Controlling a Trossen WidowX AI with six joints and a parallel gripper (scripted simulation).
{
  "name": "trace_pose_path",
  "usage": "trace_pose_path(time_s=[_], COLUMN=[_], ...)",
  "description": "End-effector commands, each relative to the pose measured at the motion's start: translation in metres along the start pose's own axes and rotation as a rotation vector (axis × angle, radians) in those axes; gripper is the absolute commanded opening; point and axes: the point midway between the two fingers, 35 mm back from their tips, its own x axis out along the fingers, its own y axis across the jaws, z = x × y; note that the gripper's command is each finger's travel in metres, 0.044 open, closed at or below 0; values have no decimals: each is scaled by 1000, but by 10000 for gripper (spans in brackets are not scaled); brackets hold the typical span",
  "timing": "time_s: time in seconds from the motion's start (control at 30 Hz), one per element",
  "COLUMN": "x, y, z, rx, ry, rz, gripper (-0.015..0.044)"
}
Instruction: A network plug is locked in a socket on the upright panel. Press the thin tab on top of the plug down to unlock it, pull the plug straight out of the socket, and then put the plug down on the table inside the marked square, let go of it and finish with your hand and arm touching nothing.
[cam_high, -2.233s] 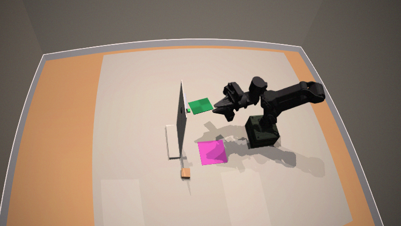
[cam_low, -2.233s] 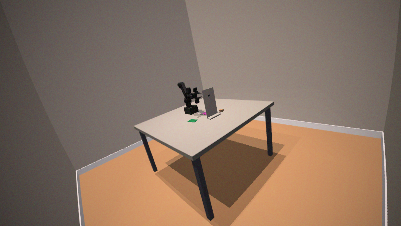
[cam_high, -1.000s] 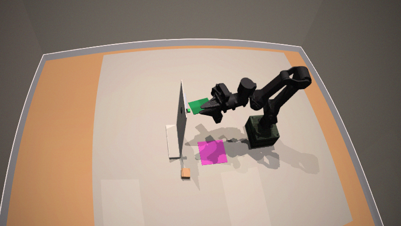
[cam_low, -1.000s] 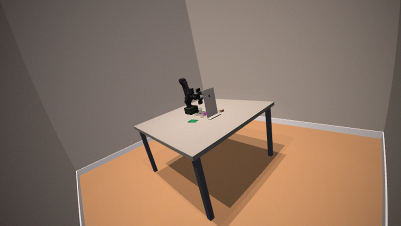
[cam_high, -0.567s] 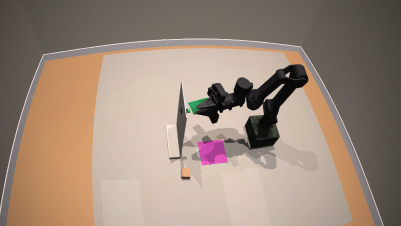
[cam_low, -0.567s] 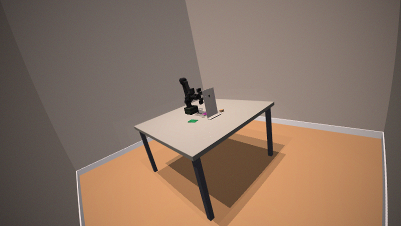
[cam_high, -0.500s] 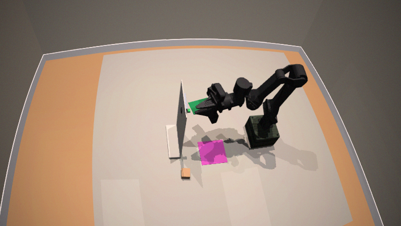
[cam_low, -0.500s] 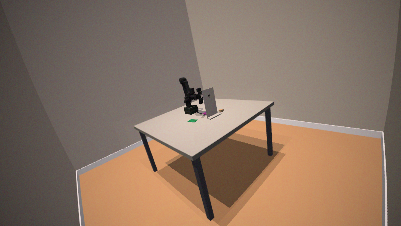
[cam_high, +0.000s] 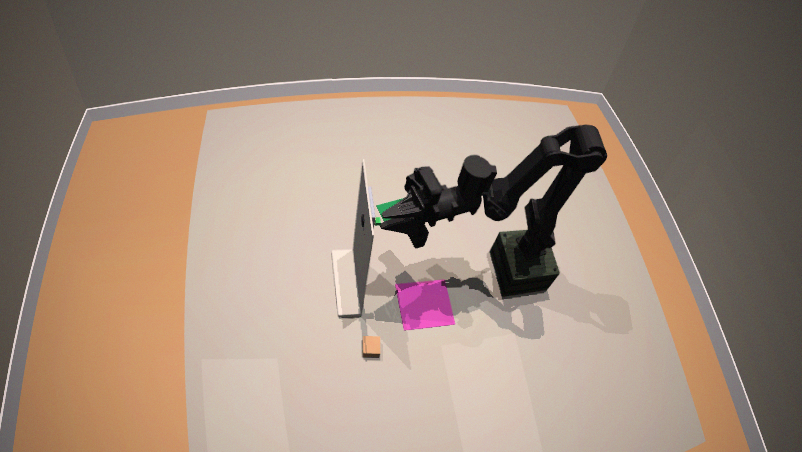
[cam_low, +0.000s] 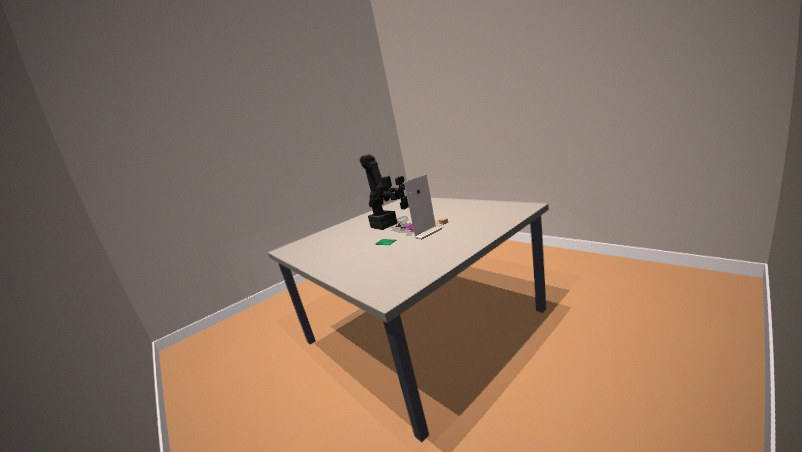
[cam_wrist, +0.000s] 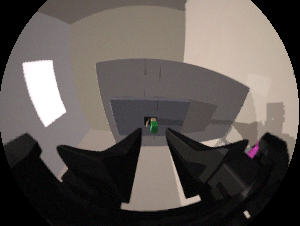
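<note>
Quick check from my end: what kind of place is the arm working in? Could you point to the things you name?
Probably a bare test room: plain walls (cam_low: 561, 112), an orange floor (cam_low: 645, 325) and one table (cam_low: 336, 269) carrying the arm and an upright panel (cam_high: 363, 241) (cam_low: 421, 210) (cam_wrist: 175, 75).

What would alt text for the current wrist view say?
Open gripper fingers point at an upright grey panel, just short of a small green plug at its dark socket. A sliver of magenta shows at right.

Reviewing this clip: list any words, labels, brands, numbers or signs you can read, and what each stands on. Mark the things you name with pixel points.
None can be read: no lettering shows on the upright panel (cam_high: 362, 252) (cam_low: 421, 207) (cam_wrist: 115, 75), the arm base (cam_high: 525, 269) (cam_low: 381, 220) or the plug (cam_wrist: 154, 125).
</note>
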Motion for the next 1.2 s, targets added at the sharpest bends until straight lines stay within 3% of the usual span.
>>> trace_pose_path(time_s=[0.0, 0.3, 1.17], x=[6, 15, 15], y=[1, 0, 0], z=[2, 4, 4], rx=[1, 2, 2], ry=[-3, -3, -3], rz=[6, 6, 6], gripper=[156, 156, 0])
